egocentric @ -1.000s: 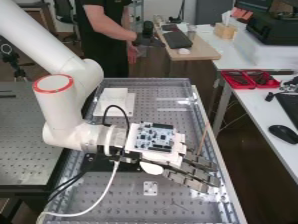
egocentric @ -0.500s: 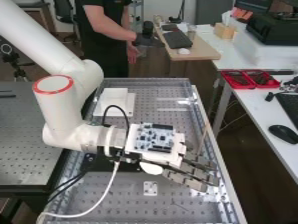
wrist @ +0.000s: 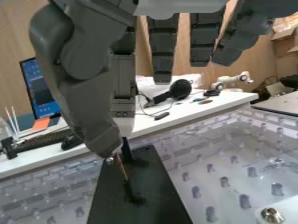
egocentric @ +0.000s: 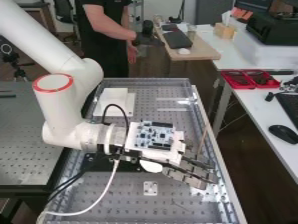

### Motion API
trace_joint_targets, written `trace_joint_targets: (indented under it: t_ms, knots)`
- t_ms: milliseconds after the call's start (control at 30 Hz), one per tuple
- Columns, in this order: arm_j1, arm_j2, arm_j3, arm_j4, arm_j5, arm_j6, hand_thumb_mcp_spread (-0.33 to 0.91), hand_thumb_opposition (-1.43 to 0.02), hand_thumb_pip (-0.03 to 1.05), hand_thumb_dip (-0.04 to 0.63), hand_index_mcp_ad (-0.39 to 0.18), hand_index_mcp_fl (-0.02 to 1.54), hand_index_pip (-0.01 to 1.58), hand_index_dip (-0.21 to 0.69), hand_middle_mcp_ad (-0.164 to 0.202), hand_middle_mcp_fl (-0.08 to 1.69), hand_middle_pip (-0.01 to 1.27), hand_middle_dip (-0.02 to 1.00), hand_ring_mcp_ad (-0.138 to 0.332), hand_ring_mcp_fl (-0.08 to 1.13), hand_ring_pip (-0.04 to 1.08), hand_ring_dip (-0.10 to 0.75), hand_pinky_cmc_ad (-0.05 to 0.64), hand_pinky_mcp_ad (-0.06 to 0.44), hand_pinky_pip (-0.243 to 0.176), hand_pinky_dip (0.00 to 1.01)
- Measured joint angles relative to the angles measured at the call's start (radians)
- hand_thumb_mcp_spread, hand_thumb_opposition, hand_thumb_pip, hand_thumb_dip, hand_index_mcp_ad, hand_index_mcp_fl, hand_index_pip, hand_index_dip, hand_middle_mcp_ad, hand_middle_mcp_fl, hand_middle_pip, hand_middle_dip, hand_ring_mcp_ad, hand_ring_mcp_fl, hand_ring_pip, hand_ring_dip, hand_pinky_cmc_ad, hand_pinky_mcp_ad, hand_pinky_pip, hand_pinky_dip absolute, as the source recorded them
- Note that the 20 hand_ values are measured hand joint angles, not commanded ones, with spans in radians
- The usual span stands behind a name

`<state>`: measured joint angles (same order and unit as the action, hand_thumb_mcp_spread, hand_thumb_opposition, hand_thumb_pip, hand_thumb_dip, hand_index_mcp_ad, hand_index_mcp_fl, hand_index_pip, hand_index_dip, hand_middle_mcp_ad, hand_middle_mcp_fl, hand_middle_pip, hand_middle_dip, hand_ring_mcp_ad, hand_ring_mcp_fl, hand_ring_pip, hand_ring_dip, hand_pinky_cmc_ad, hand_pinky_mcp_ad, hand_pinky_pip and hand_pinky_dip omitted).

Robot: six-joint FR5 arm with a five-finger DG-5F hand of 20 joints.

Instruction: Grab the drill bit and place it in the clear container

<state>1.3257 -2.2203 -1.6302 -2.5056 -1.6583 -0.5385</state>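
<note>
Wrist view: one drill bit [wrist: 122,169], slender, at the black plate [wrist: 148,200]; one hand [wrist: 80,85], above that plate, grip state impossible to tell from where I stand. Likely hazard: off-centre contact, tipping the bit askew.

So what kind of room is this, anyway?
Probably a robotics lab or workshop. A jointed white arm extends over a metal bench dotted with rows of holes, a bare circuit board is mounted near its end, and a computer mouse lies on a side desk.
</note>
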Motion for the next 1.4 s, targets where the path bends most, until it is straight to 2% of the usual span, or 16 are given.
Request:
trace_joint_targets:
  t_ms: [200,367,1067,1233,1300,1400]
  knots:
    - [0.003,0.002,-0.002,0.0,-0.006,0.01,0.53,-0.88,0.6,0.253,-0.127,0.42,1.24,0.14,0.093,0.21,0.13,0.19,0.199,0.08,0.09,-0.023,0.312,0.166,-0.091,0.18]
    - [0.008,-0.001,0.0,0.003,-0.013,0.007,0.53,-0.88,0.6,0.253,-0.126,0.42,1.23,0.138,0.082,0.21,0.13,0.19,0.199,0.07,0.09,-0.023,0.312,0.166,-0.091,0.18]
    - [-0.002,-0.013,0.013,-0.008,-0.019,-0.005,0.53,-0.88,0.58,0.253,-0.124,0.48,1.23,0.141,0.08,0.21,0.13,0.19,0.199,0.07,0.09,-0.023,0.312,0.166,-0.091,0.18]
    - [-0.002,-0.015,0.015,-0.005,-0.018,-0.002,0.53,-0.89,0.58,0.253,-0.124,0.5,1.26,0.138,0.08,0.21,0.13,0.19,0.199,0.07,0.09,-0.023,0.312,0.166,-0.091,0.18]
    - [-0.001,-0.017,0.015,-0.002,-0.015,0.002,0.55,-0.9,0.58,0.253,-0.134,0.57,1.34,0.126,0.08,0.21,0.13,0.19,0.199,0.08,0.09,-0.023,0.312,0.166,-0.091,0.18]
    - [0.0,-0.018,0.013,0.006,-0.012,0.004,0.55,-0.91,0.57,0.251,-0.134,0.58,1.34,0.129,0.08,0.25,0.13,0.19,0.199,0.08,0.09,-0.023,0.312,0.166,-0.091,0.18]
